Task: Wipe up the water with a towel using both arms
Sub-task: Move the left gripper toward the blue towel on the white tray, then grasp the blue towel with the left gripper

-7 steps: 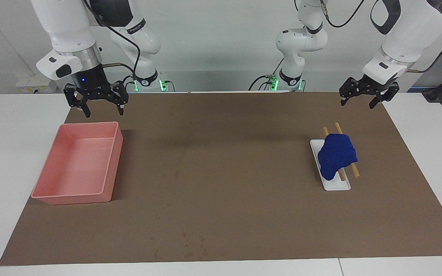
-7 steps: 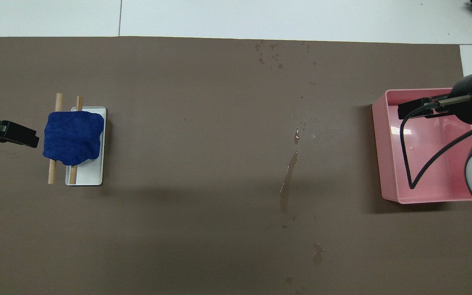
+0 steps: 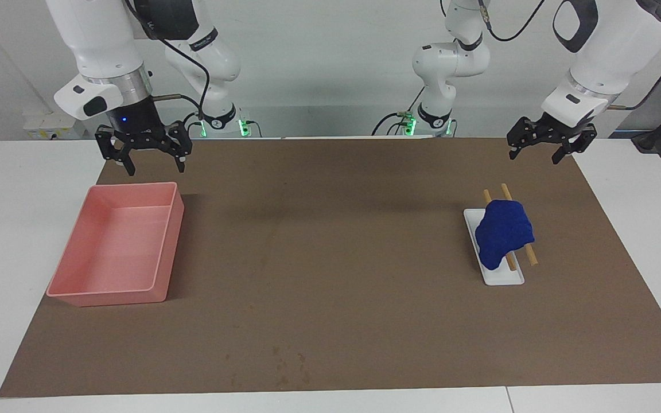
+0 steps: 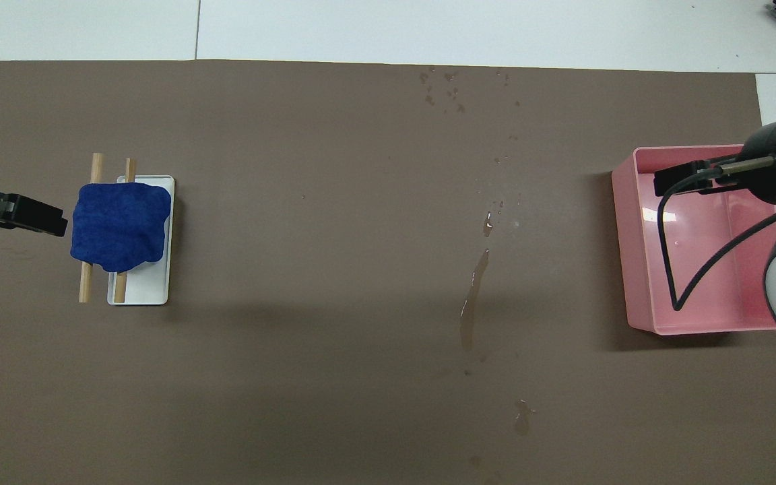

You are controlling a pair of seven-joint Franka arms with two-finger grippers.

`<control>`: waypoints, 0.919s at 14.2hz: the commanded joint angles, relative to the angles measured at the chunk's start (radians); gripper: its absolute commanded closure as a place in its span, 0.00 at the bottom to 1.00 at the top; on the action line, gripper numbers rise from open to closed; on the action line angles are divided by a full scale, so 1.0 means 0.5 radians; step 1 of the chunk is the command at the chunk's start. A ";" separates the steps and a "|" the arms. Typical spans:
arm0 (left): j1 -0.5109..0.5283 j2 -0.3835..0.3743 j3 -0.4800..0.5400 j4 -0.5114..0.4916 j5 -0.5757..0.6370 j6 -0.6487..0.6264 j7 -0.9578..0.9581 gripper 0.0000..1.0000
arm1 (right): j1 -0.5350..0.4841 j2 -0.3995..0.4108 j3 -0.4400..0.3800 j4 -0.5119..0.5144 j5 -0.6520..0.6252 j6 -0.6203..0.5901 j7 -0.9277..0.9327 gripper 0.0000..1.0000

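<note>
I see the towel (image 3: 504, 232), a crumpled royal-blue cloth, draped over two wooden sticks (image 3: 531, 257), one lying along a small white tray (image 3: 504, 277) and the other beside it, toward the left arm's end of the table (image 3: 330, 287). Nothing is touching it. On the brown mat (image 4: 294, 370) covering the table I can make out water (image 4: 472, 306): a thin streak near the middle, with scattered droplets running from it both toward and away from the robots, well apart from the towel.

My left gripper (image 3: 544, 151) hangs in the air with its fingers released and spread, over the mat at the towel's end; in the overhead view its tip shows just beside the towel, but the facing view shows it raised and clear of the cloth. My right gripper (image 3: 152, 162) is likewise up in the air, fingers spread and holding nothing, over the pink tray (image 3: 158, 287). That tray sits at the right arm's end of the table.
</note>
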State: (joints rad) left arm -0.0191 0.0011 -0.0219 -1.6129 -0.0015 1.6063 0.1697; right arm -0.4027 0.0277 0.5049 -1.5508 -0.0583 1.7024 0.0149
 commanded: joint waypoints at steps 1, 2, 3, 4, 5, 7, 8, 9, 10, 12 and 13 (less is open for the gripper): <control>0.035 -0.149 -0.008 -0.356 0.006 0.437 -0.124 0.00 | -0.026 0.000 0.021 -0.006 0.015 0.007 0.025 0.00; 0.053 -0.165 -0.008 -0.467 0.009 0.605 -0.185 0.00 | -0.026 0.000 0.021 -0.006 0.015 0.007 0.025 0.00; 0.060 -0.156 -0.008 -0.523 0.024 0.713 -0.189 0.00 | -0.026 0.000 0.021 -0.006 0.015 0.007 0.025 0.00; 0.081 -0.131 -0.008 -0.563 0.034 0.793 -0.192 0.00 | -0.026 0.000 0.021 -0.006 0.015 0.007 0.025 0.00; 0.111 -0.088 -0.008 -0.590 0.043 0.882 -0.195 0.00 | -0.026 0.000 0.021 -0.006 0.015 0.007 0.025 0.00; 0.127 -0.045 -0.008 -0.694 0.104 1.039 -0.198 0.00 | -0.026 0.000 0.021 -0.006 0.015 0.007 0.025 0.00; 0.151 -0.042 -0.008 -0.789 0.110 1.152 -0.204 0.00 | -0.026 0.000 0.021 -0.006 0.015 0.007 0.025 0.00; 0.155 -0.039 -0.008 -0.878 0.113 1.269 -0.235 0.00 | -0.026 0.000 0.021 -0.006 0.015 0.007 0.025 0.00; 0.158 -0.033 -0.008 -0.940 0.113 1.324 -0.265 0.00 | -0.026 0.000 0.021 -0.006 0.015 0.007 0.025 0.00; 0.155 -0.015 -0.008 -0.992 0.117 1.356 -0.348 0.00 | -0.026 0.000 0.021 -0.006 0.015 0.007 0.025 0.00; 0.155 -0.014 -0.008 -1.005 0.117 1.353 -0.382 0.00 | -0.026 0.000 0.021 -0.006 0.015 0.007 0.025 0.00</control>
State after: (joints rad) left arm 0.0511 0.0084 -0.0185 -2.0810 0.0330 2.2549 0.0276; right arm -0.4027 0.0277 0.5049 -1.5508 -0.0583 1.7024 0.0149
